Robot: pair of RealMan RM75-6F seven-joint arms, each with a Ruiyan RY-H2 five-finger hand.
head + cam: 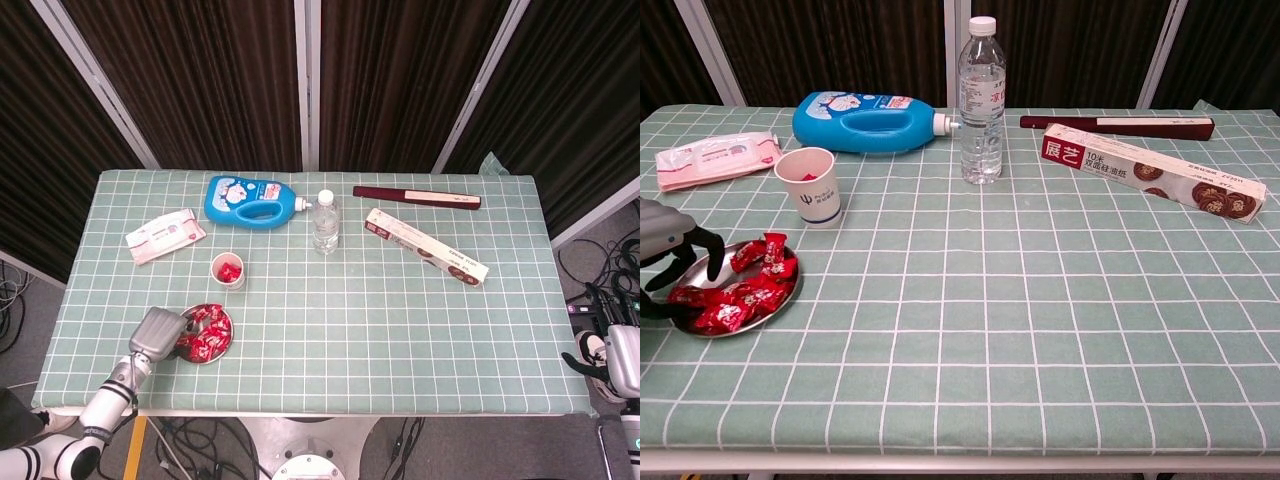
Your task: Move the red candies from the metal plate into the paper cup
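Several red-wrapped candies (207, 340) (740, 295) lie piled on the small metal plate (230, 334) (781, 310) near the table's front left. The white paper cup (228, 271) (815, 187) stands upright just behind the plate, and red candy shows inside it. My left hand (159, 333) (670, 262) hangs over the plate's left rim with its dark fingers (704, 243) spread and curved down onto the candies; no candy is plainly pinched. Off the table's right edge, my right hand (622, 362) is held level above table height with its fingers hard to make out.
Behind the cup lie a pink wipes pack (165, 236) (715, 157) and a blue detergent bottle (252, 201) (865, 122) on its side. A water bottle (325, 222) (982, 100) stands mid-table. A long white box (425, 247) (1152, 172) and a dark red stick-shaped case (416, 197) (1118, 126) lie at the back right.
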